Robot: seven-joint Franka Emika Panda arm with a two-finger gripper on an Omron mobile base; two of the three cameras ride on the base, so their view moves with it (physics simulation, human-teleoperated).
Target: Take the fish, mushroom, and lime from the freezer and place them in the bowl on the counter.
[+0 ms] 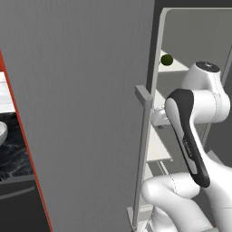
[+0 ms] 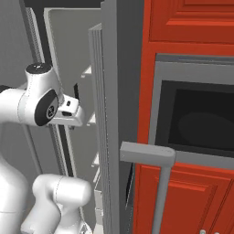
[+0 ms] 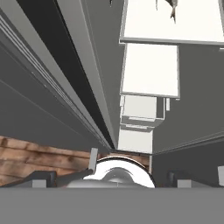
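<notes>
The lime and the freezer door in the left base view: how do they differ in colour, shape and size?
The lime is dark green; the freezer door is grey brushed metal. The lime is a small ball; the door is a tall flat panel. The lime sits inside on a pale shelf; the door stands swung open.

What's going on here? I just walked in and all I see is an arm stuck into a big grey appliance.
The robot arm is reaching into the open freezer, whose door stands swung wide. Its end effector is open and holds nothing. The lime sits on an upper pale shelf, untouched. In the hand view a fish tail shows on a shelf at the top edge. Nothing has been picked up at this moment.
</notes>
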